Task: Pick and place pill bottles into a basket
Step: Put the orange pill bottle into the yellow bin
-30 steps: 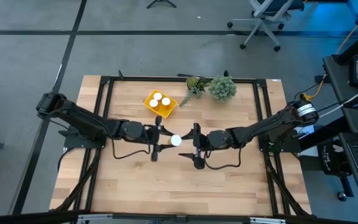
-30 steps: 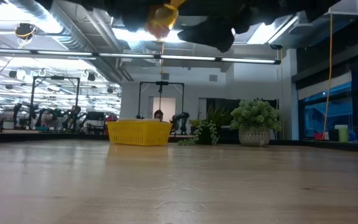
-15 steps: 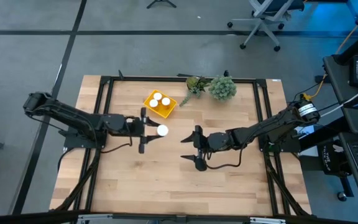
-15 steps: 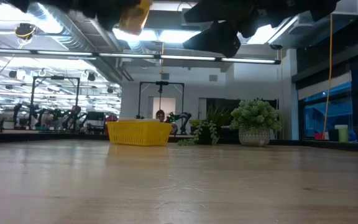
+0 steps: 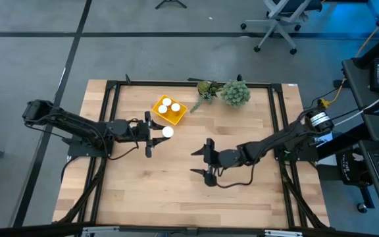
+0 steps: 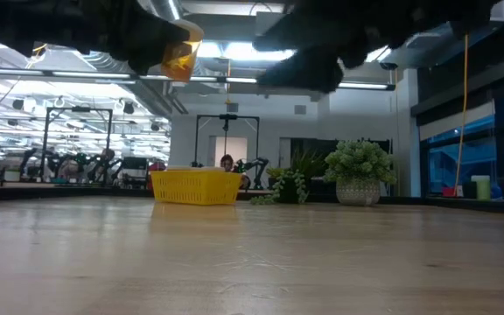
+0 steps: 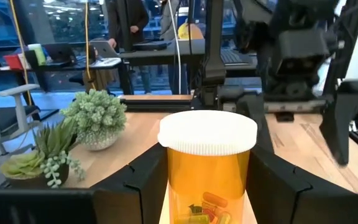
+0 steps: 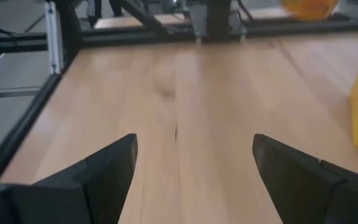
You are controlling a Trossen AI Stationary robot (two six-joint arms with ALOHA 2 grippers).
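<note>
My left gripper (image 5: 151, 133) is shut on a pill bottle with a white cap (image 5: 168, 131) and an orange body (image 7: 207, 177), held in the air just near of the yellow basket (image 5: 170, 110). The basket stands at the table's far middle and holds three white-capped bottles (image 5: 167, 105). The held bottle shows high up in the low view (image 6: 182, 57). My right gripper (image 5: 206, 161) is open and empty over the table's middle, its fingers (image 8: 104, 171) wide apart. My left gripper pinches the bottle's orange body (image 7: 179, 186) between its two fingers, below the white cap (image 7: 207, 132). The fingers come level from the table's left. The bottle stands upright in the hold, lifted clear of the table.
Two green plant clumps (image 5: 235, 92) (image 5: 207, 89) stand at the table's far edge, right of the basket. A black frame (image 5: 110, 92) runs round the table. Bare wood (image 5: 176, 191) lies near of both grippers.
My left gripper has carried the bottle from the table's middle toward the left and far edge, up to the basket's near side. My right gripper has barely moved.
</note>
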